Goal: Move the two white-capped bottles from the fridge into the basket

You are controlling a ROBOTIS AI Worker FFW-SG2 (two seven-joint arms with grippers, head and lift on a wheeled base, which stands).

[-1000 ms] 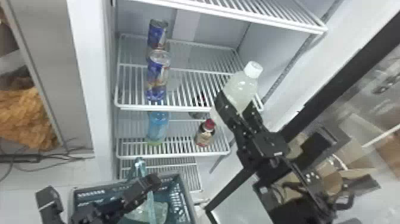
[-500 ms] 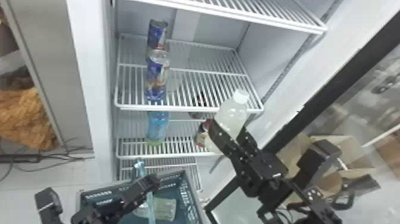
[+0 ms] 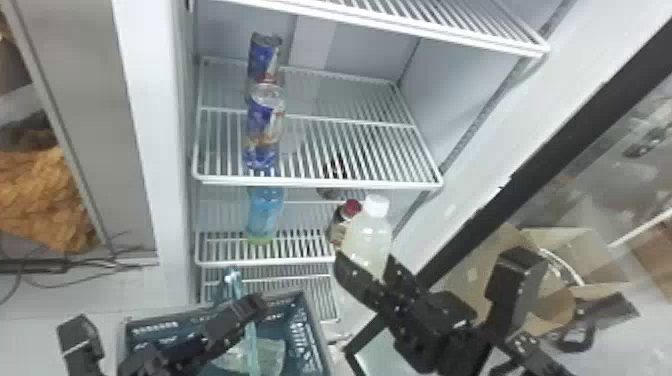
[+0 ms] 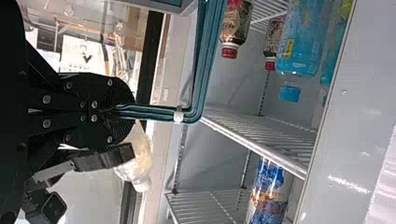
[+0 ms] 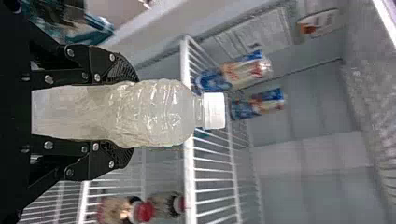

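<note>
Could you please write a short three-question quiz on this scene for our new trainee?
1. True or false: the pale, white-capped plastic bottle sits between the fingers of the right end effector.

2. Which thing does the left end effector grip?
A) a blue-and-silver metal can
B) the teal plastic basket handle
C) a light-blue plastic bottle

3. Fill in the colour: the small dark bottles with pale labels in the white-walled fridge have ____ caps.

Key: 1 true; 2 B; 3 red.
</note>
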